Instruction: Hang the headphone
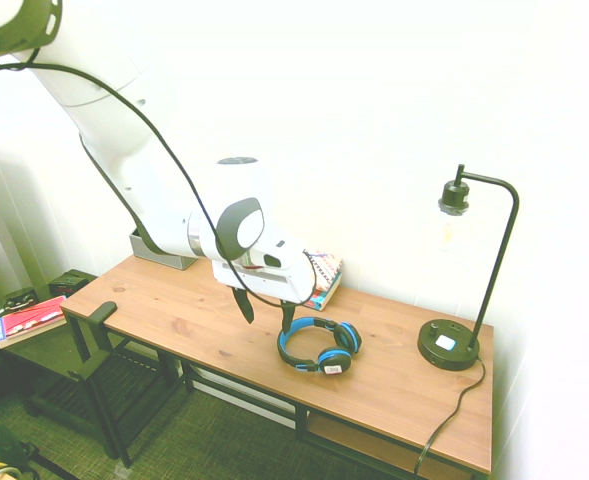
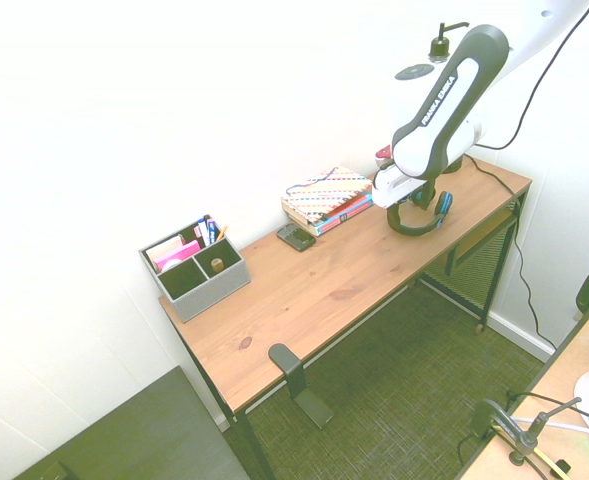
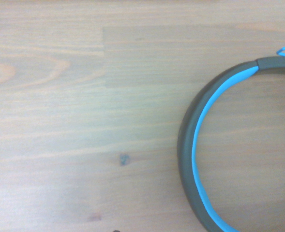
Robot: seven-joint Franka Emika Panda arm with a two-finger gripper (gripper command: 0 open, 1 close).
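Observation:
The headphone (image 1: 319, 345) lies flat on the wooden table (image 1: 174, 310), with a blue and black headband, round ear cups and a small white tag. It also shows partly behind the arm as the headphone (image 2: 421, 216). My gripper (image 1: 267, 310) hangs open well above the table, beside the headband's left end, and holds nothing. The wrist view looks straight down on the headband's curve (image 3: 188, 145) and the bare wood around it.
A black lamp (image 1: 452, 345) stands at the table's right end. A stack of books (image 1: 322, 278) lies against the wall behind the gripper, and a grey organiser (image 2: 194, 268) stands at the other end. A black hook bracket (image 2: 292, 375) is clamped to the table's front edge.

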